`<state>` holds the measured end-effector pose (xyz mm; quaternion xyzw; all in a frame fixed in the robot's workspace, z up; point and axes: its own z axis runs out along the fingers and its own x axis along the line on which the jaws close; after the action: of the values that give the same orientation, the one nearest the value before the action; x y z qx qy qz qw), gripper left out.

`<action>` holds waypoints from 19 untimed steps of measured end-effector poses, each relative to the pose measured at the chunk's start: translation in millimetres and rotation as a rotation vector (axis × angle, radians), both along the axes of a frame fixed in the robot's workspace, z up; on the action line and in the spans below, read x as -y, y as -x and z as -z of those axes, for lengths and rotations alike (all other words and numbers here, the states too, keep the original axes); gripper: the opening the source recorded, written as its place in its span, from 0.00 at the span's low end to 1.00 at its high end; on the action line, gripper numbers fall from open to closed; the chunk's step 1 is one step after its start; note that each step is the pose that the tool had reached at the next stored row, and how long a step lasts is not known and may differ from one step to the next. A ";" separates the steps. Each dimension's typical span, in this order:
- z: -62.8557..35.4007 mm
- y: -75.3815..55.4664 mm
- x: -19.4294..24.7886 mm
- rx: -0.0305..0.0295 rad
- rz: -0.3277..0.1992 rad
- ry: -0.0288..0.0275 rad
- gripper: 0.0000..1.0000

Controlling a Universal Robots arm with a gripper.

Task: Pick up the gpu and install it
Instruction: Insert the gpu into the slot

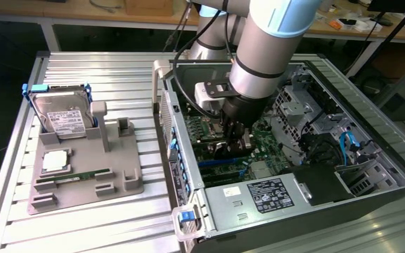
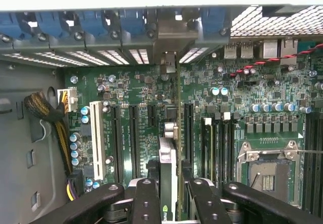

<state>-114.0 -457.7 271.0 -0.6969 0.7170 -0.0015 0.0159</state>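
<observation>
Inside the open computer case (image 1: 371, 174), which lies on its side on the slatted metal table (image 1: 104, 68), we see the arm reaching down in the exterior view. Its gripper (image 1: 234, 147) is low over the green motherboard (image 1: 269, 142). Toward the exterior view's left a grey holder (image 1: 122, 174) sits on the table, carrying a hard drive (image 1: 61, 113) and a slim green memory stick (image 1: 72, 178).

In the wrist view we find the gpu (image 2: 168, 163) standing on edge between the two black fingers (image 2: 146, 204). They press against its two faces, so the gripper is clamped on the card. The card runs alongside the dark expansion slots (image 2: 133, 133), and its silver bracket (image 2: 168, 57) meets the case's rear wall. We cannot tell whether its lower edge sits in a slot. The processor socket (image 2: 267, 168) lies well apart from it.
</observation>
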 end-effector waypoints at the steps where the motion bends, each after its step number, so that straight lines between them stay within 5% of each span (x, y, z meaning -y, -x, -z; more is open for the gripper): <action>1: 0.0 0.8 0.0 0.0001 0.000 0.0000 0.27; 19: 4.6 1.2 0.6 0.0001 0.000 0.0001 0.27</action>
<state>-115.2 -458.3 266.4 -0.6968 0.7171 -0.0016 0.0159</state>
